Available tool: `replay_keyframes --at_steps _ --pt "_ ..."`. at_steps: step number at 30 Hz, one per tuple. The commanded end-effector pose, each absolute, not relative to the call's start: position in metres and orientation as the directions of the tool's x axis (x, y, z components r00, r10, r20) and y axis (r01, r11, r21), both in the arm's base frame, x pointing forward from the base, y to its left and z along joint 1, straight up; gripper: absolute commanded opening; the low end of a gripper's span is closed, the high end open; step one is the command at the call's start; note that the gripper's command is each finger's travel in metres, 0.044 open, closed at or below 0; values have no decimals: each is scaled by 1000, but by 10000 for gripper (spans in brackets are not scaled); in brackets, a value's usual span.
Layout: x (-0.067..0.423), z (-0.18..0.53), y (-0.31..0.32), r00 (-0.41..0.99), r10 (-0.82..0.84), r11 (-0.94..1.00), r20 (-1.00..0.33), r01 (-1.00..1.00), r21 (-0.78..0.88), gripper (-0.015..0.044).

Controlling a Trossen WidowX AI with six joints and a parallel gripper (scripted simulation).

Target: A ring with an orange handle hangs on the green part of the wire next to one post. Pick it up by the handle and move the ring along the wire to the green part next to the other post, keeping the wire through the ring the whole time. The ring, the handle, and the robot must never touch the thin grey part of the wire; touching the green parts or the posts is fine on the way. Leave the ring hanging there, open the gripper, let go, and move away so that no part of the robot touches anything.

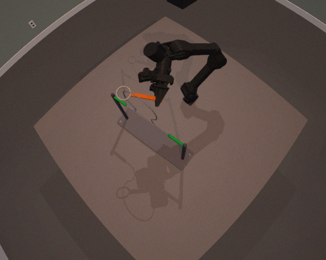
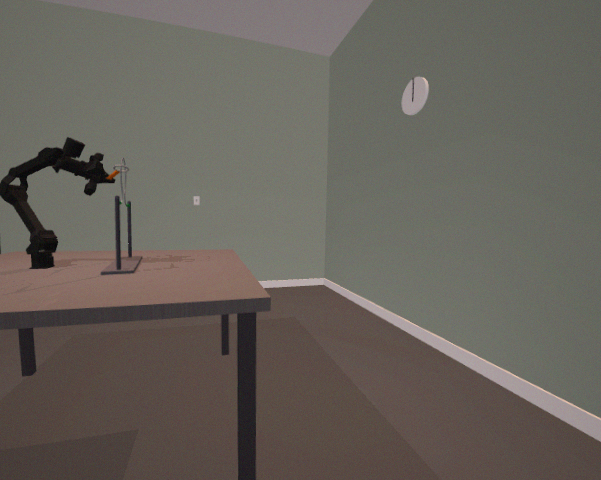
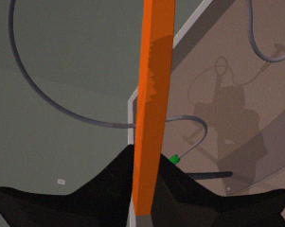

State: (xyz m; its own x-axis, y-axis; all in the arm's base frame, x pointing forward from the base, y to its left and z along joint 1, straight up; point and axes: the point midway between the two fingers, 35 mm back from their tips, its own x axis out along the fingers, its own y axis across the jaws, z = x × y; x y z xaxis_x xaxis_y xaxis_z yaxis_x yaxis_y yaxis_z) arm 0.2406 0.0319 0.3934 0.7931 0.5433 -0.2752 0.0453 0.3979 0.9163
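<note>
Ring [image 1: 123,92] sits up at the left end of the wire [image 1: 146,107], just right of the left post [image 1: 119,106] and above the left green part [image 1: 120,101]. From the top view you can see the grey wire's first loop passing through the pale hoop; whether hoop and wire touch there, you cannot tell at this size.

Your handle [image 1: 145,96] runs long and straight from the ring out to the right and slightly nearer, its free end in the gripper [image 1: 158,103]. In the wrist view that same handle [image 3: 153,95] stands as a tall orange bar rising from between the two black fingers, pointing away from the camera toward the ring end. The gripper is clamped on the handle near its outer end.

From the exterior view you see the ring [image 2: 121,168] held high above the posts, with the arm [image 2: 42,165] reaching over from the left.

The right green part [image 1: 175,140] and right post [image 1: 183,151] lie well apart from the ring, at the other end of the grey base plate [image 1: 146,130] on the table [image 1: 73,134].
</note>
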Motion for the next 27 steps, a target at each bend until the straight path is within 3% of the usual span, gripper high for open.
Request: replay_keyframes --at_steps 1,27 --pt "240 395 31 798 526 448 -294 34 894 -150" --pt "241 387 28 813 429 665 -393 11 747 -150"
